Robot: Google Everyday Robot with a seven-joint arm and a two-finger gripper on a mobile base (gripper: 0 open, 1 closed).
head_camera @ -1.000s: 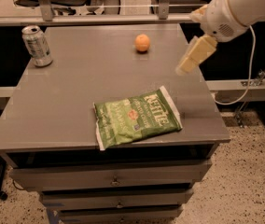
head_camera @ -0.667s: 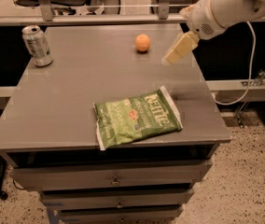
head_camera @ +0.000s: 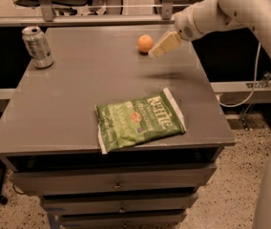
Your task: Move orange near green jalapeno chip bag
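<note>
Only one camera view here, so: the grey worktop (head_camera: 88, 85) carried three things. The green jalapeno chip bag (head_camera: 140, 120) was lying flat near the front edge, a bit right of centre, crinkled and turned at a slant, with white strips at both ends. Couldn't see anything of what was in it. White "KETTLE" lettering was readable on its right half; the smaller print and the little coloured badge below it were too tiny to make out. A silver-green soda can (head_camera: 37, 46) stood upright at the back left corner, well apart from everything else. Its label was unreadable, and whether it held anything, no idea. The orange (head_camera: 145, 43) was sitting at the back of the worktop, right of the middle, well apart from the bag. The gripper (head_camera: 163, 45) hung just beside the orange on its right, a cream wedge angled down and left off the white arm (head_camera: 221, 11). The jaws were spread wide, but honestly couldn't tell whether they touched the fruit. The drawers (head_camera: 116, 182) under the worktop were all closed.
</note>
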